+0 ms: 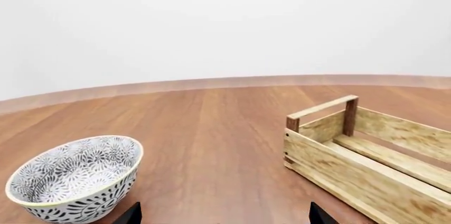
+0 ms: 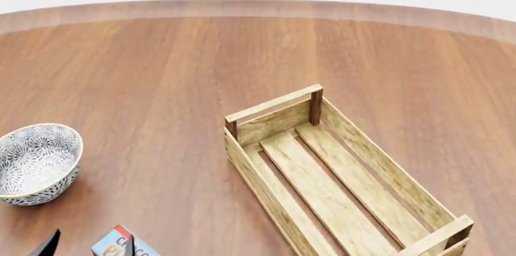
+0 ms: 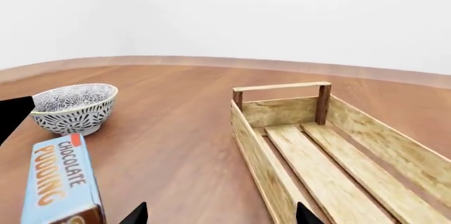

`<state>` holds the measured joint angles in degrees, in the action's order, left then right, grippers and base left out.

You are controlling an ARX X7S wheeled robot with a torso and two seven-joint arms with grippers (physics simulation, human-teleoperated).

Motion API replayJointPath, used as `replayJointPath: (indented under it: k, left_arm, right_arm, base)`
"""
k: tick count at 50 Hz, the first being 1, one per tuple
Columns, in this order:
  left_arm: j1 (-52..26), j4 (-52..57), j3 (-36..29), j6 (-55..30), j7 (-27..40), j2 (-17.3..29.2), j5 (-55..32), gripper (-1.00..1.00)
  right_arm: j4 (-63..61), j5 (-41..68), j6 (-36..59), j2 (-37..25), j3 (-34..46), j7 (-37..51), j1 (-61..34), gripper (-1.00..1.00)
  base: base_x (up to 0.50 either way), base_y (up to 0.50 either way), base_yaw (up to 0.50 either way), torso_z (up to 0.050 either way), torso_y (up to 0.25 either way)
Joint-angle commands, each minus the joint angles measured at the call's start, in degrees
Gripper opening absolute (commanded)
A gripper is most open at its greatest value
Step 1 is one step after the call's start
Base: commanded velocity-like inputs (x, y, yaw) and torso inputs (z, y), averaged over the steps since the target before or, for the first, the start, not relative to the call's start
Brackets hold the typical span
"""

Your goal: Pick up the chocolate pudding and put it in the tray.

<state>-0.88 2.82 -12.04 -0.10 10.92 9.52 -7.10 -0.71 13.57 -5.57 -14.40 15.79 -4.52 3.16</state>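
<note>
Blue-edged and lettered "CHOCOLATE PUDDING", the chocolate pudding [image 3: 62, 182] sits closest to me, a small carton on the brown wooden table [image 2: 161, 75]; in my head view only its corner [image 2: 121, 244] peeks in at the lower edge, on my left side, well short of the tray. My left gripper [image 1: 222, 216] shows just two dark fingertips spread wide apart with bare table between them, so it is released and holds nothing; in the head view one of those dark tips [image 2: 47, 244] appears beside the carton, though I cannot tell whether it touches it. My right gripper [image 3: 218, 216] likewise shows two dark tips standing apart over bare wood, released, with the carton off to one side of it. A little farther out on my left stands the patterned bowl [image 2: 36, 162], grey-white with a leafy print, upright and apart from the carton. To my right lies the tray [image 2: 339, 177], a long light-wood slatted crate running diagonally away from me, its far handle bar [image 2: 274, 104] raised between two darker posts. Beyond that, the curved table edge meets a plain white background.
</note>
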Motion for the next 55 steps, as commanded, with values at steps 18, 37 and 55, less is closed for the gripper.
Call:
replayJointPath:
  k: [18, 37, 55]
  left_arm:
    - [-0.1, -1.4, -1.0, 1.0, 0.8, 0.5, -0.8, 1.0]
    - [-0.3, -1.0, -1.8, 0.7, 1.4, 1.1, -1.2, 1.0]
    - [-0.4, -0.7, -2.4, 0.5, 1.9, 1.5, -1.4, 1.0]
  right_arm:
    - [6.1, -0.5, -5.3, -1.6, 5.4, -7.2, 2.9, 1.0]
    - [12.5, -1.1, -4.3, 2.0, 8.6, -9.0, -4.0, 1.0]
    - [17.3, -1.6, -4.6, 4.2, 10.1, -9.4, -7.6, 1.0]
  base:
    - [0.0, 0.0, 0.0, 0.0, 0.0]
    - [0.0, 0.0, 0.0, 0.0, 0.0]
    - [0.0, 0.0, 0.0, 0.0, 0.0]
